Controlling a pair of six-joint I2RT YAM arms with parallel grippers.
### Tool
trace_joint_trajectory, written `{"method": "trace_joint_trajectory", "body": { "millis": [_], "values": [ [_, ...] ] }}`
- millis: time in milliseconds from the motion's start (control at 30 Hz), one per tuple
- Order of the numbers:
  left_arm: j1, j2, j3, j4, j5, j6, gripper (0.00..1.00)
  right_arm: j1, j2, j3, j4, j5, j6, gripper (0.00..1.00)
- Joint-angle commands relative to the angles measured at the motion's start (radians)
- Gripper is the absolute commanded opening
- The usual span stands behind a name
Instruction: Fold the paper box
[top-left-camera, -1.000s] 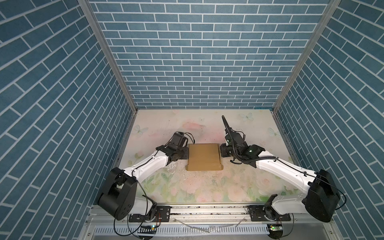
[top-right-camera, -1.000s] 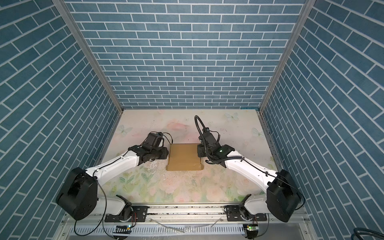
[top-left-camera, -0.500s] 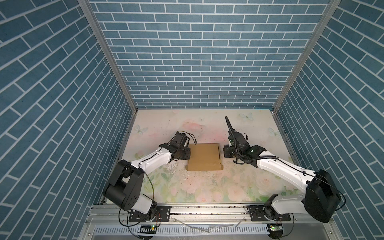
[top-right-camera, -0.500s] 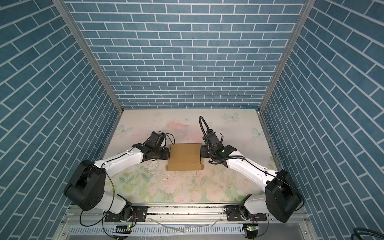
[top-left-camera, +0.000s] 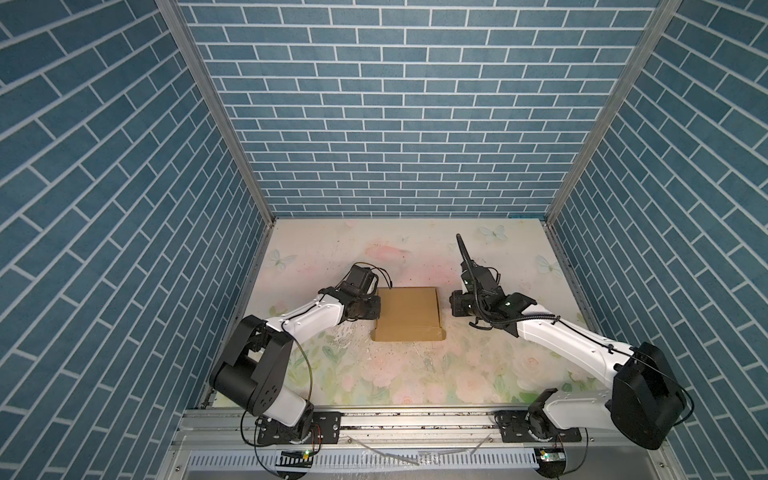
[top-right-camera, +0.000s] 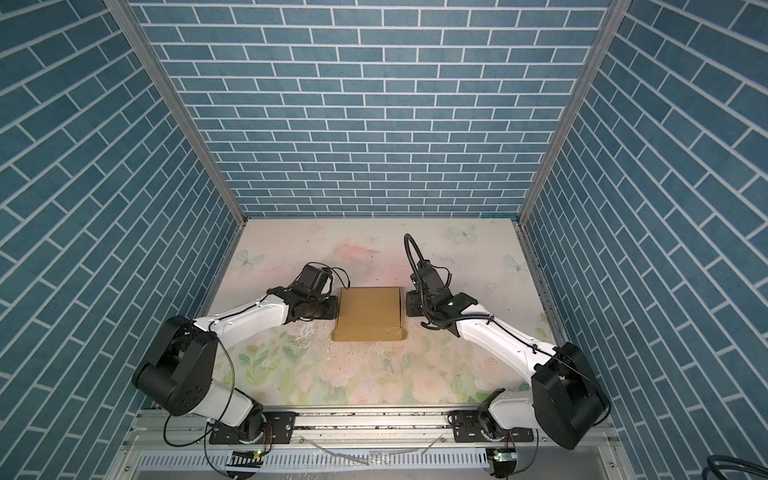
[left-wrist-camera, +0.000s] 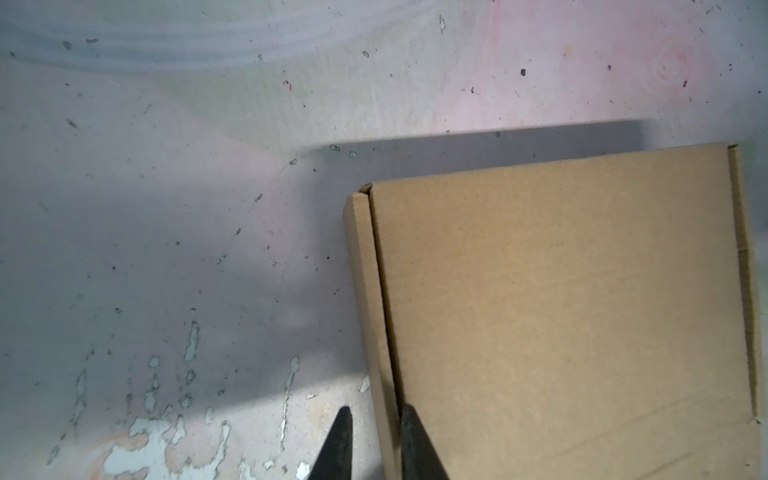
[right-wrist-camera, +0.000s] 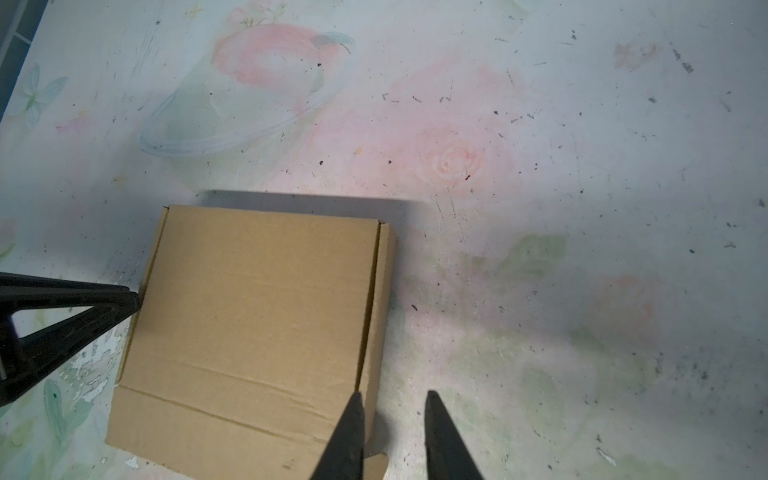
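Left pincer (left-wrist-camera: 376, 409) narrowly straddles paper box (left-wrist-camera: 561, 311) wall, grip unclear; right pincer (right-wrist-camera: 392, 395) parted, clear of the box.

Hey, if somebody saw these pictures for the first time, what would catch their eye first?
Probably the plain brown paper box, lid down, in the middle of the flowery table. Next, the white-and-black left arm and right arm reach in from the near corners, the left gripper at the box's left wall and the right gripper at its right. Blue brick-pattern walls close in three sides.
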Motion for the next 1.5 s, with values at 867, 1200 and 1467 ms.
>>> {"method": "trace_joint_trajectory", "body": {
  "millis": [867, 1200, 1467],
  "values": [
    [0.100, 0.015, -0.114, 0.136, 0.112, -0.021, 0.12, -0.092, 0.001, -0.239, 0.479, -0.417, 0.272, 0.65],
    [0.102, 0.019, -0.129, 0.161, 0.125, -0.031, 0.12, -0.091, 0.114, -0.257, 0.645, -0.460, 0.361, 0.66],
    [0.105, 0.012, -0.142, 0.168, 0.124, -0.033, 0.12, -0.091, 0.160, -0.278, 0.696, -0.455, 0.397, 0.66]
  ]
}}
